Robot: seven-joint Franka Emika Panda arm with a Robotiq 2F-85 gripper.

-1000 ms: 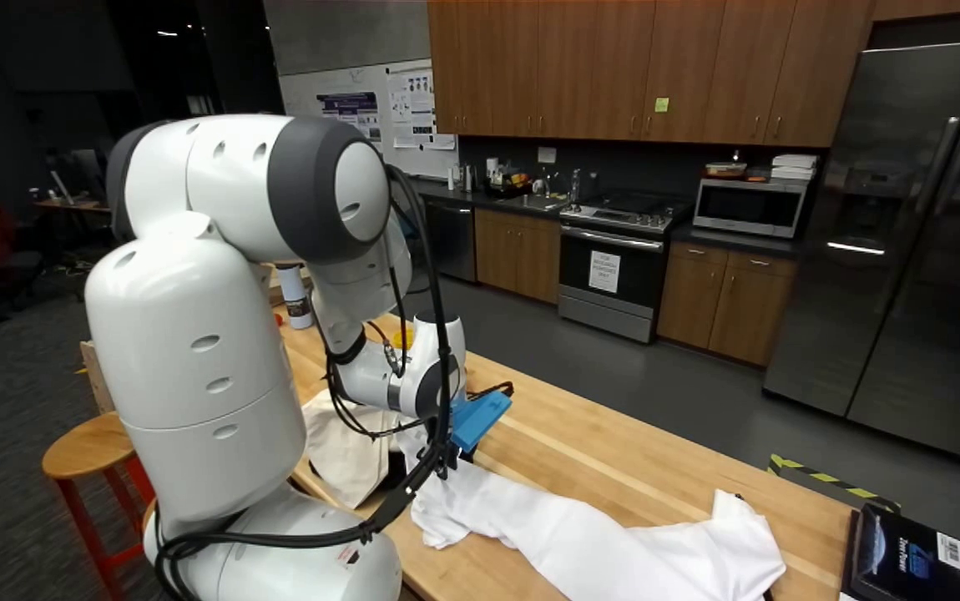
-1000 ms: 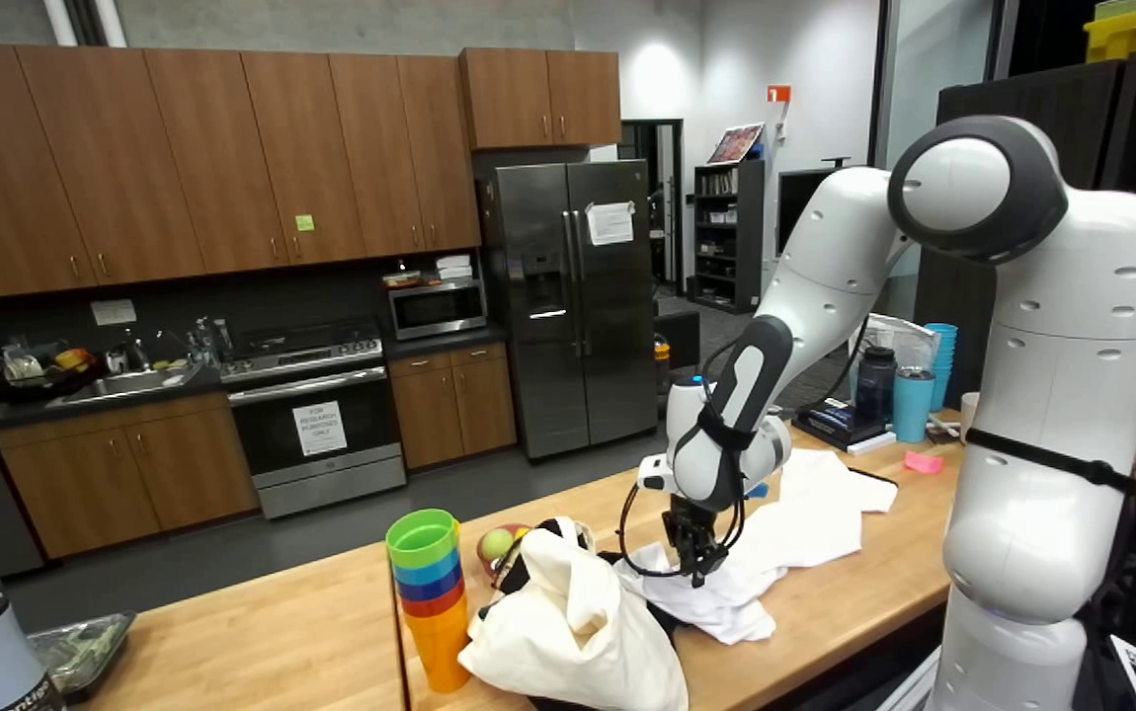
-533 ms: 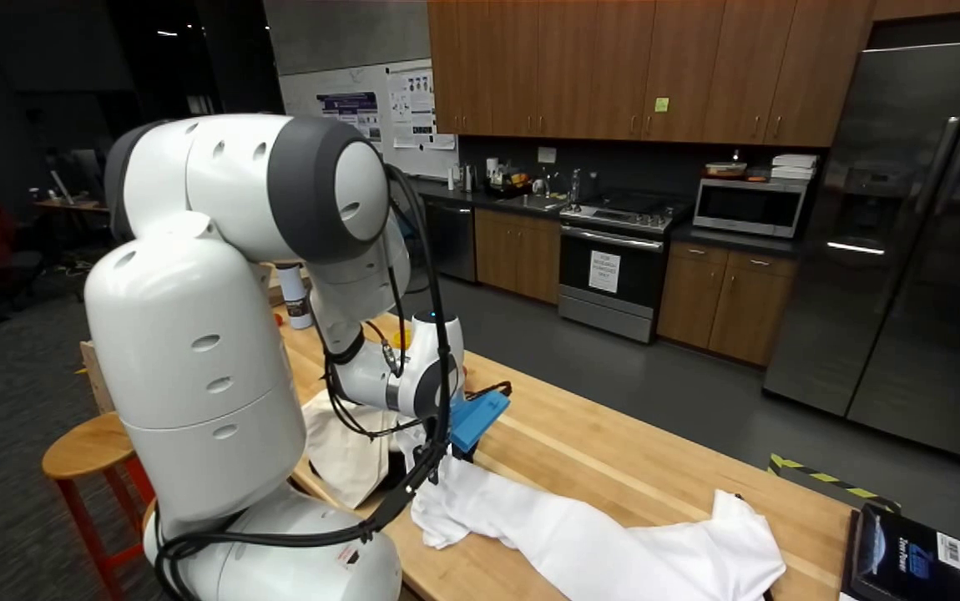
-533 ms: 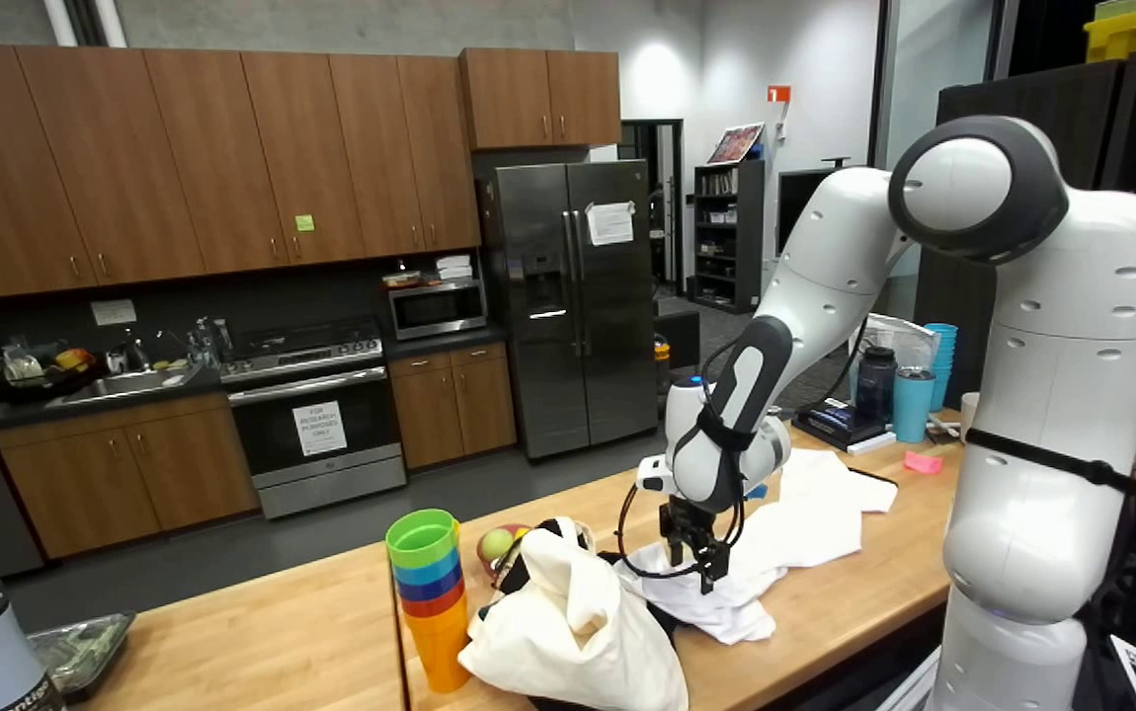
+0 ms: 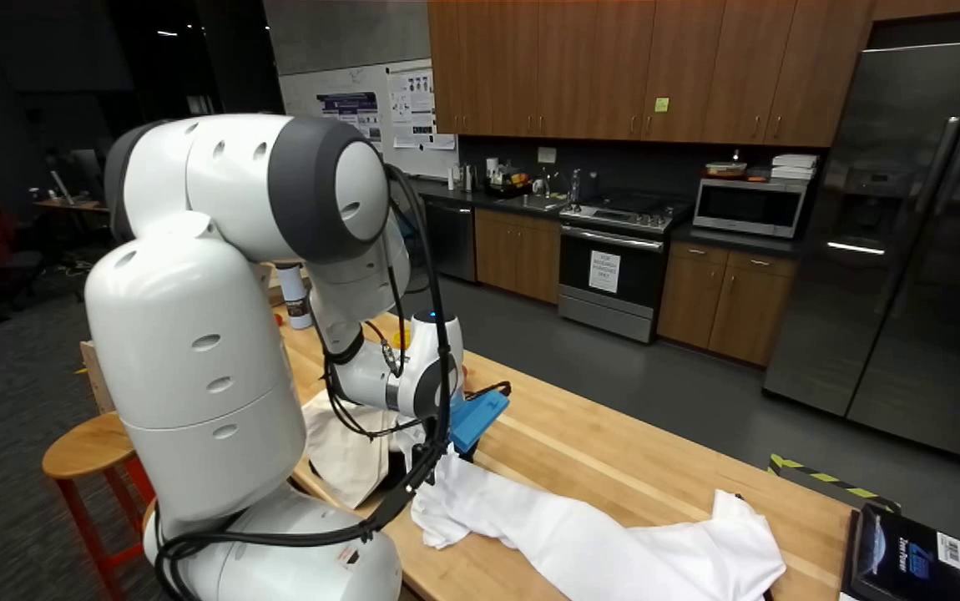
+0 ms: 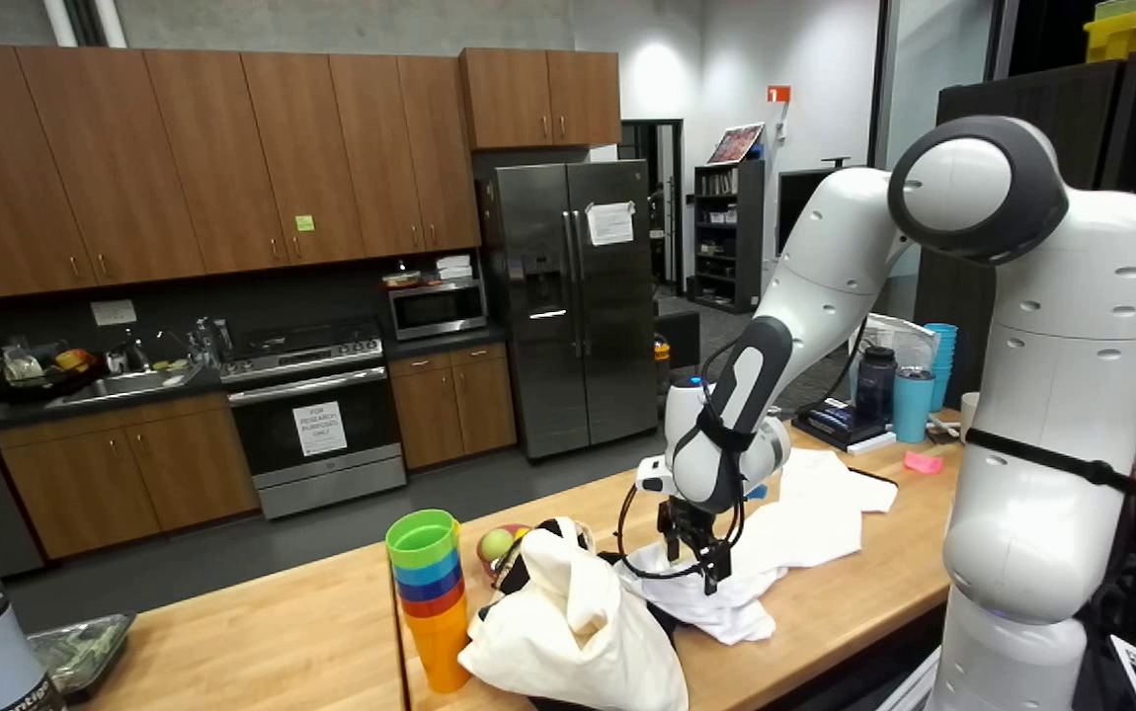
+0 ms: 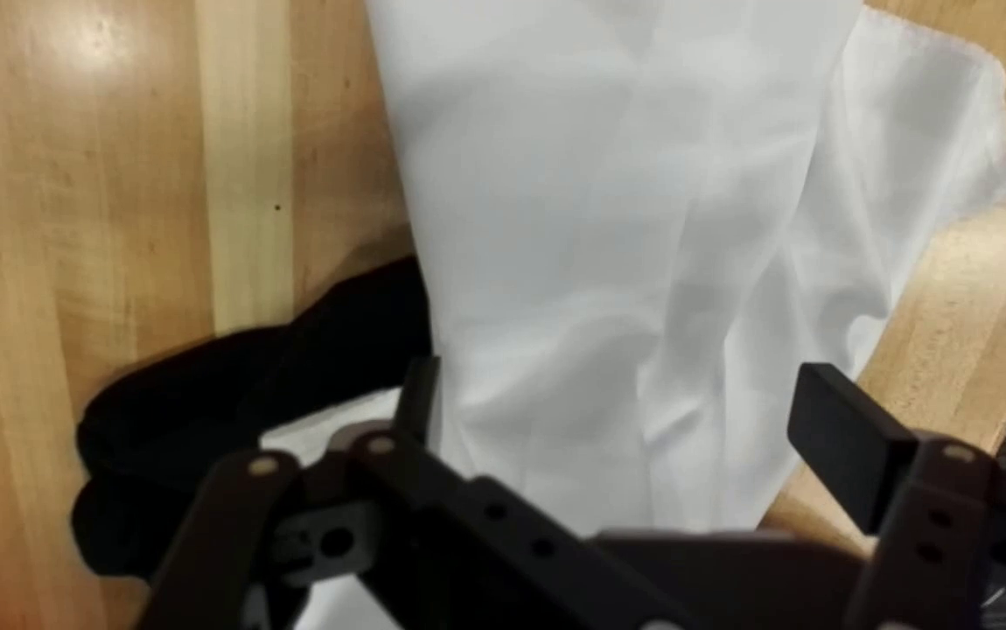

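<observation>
Light-wood tabletop [image 5: 613, 459], & stretched along it: 1 long, rumpled white cloth [image 7: 590, 262], directly under 1 black two-fingered gripper [image 7: 625, 411]. Jaws wide apart, cloth showing btwn them, nothing gripped! Vs 1 sec ago: fingers [image 7: 848, 446] spread further, gripper approx. same spot, white cloth lying as before. Nearby: 1 bulky cream fabric tote bag [image 6: 568, 612], close to the cloth's end; 1 soft black bundle [image 7: 249, 402] btwn the two; 1 tall stack of multicoloured plastic cups [image 6: 435, 612] past the bag. Wrist view: fingers block part of the cloth.
</observation>
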